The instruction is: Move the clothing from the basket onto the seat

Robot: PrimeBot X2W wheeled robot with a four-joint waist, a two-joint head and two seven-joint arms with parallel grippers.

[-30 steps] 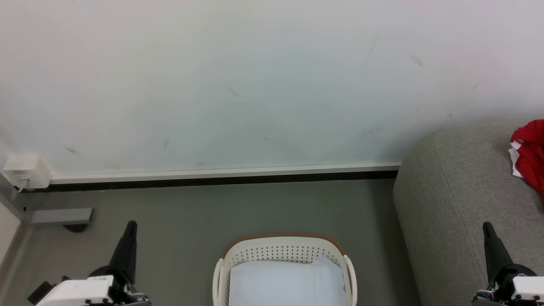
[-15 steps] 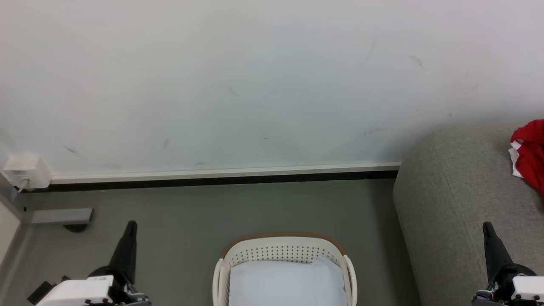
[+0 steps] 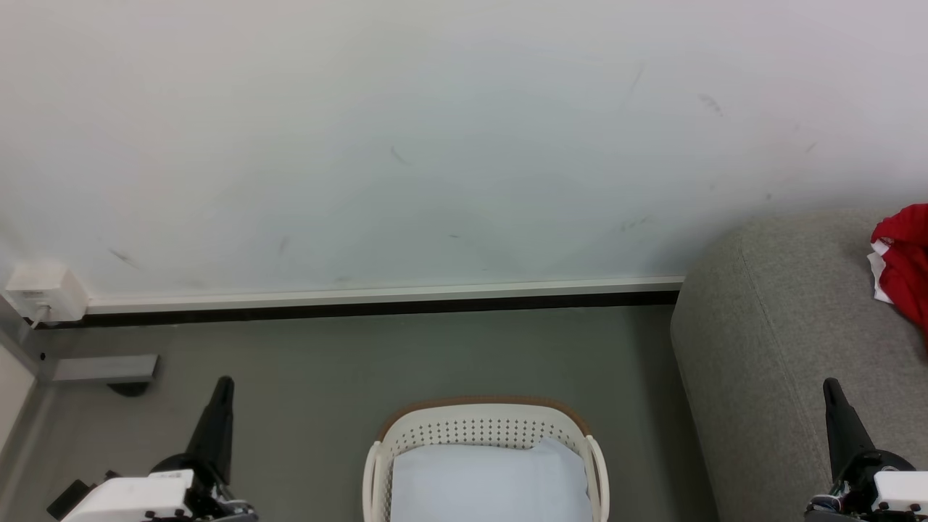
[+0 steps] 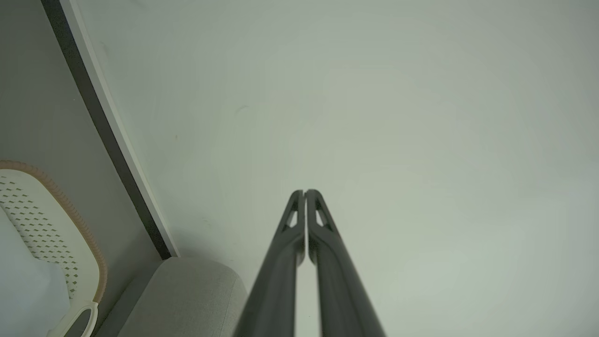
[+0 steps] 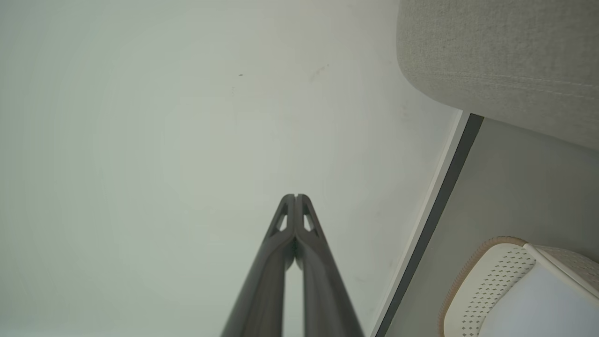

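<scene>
The left gripper (image 4: 305, 193) has its two dark fingers (image 4: 283, 262) pressed together tip to tip, holding and touching nothing; the right gripper (image 5: 295, 196) is closed the same way, empty, close by the seat (image 3: 783, 326). The clothing (image 3: 905, 261) lies bunched on the seat at the head view's right edge, probably cut off there; the basket (image 3: 471, 428), low between the grippers, holds a pale cloth (image 3: 489, 482).

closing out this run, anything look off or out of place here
Nothing is spilled or broken. The red jersey lies crumpled on the grey sofa, partly cut off at the picture's right edge. The basket holds a pale cloth. The left gripper and right gripper are shut and empty. The wall has faint scuffs.
</scene>
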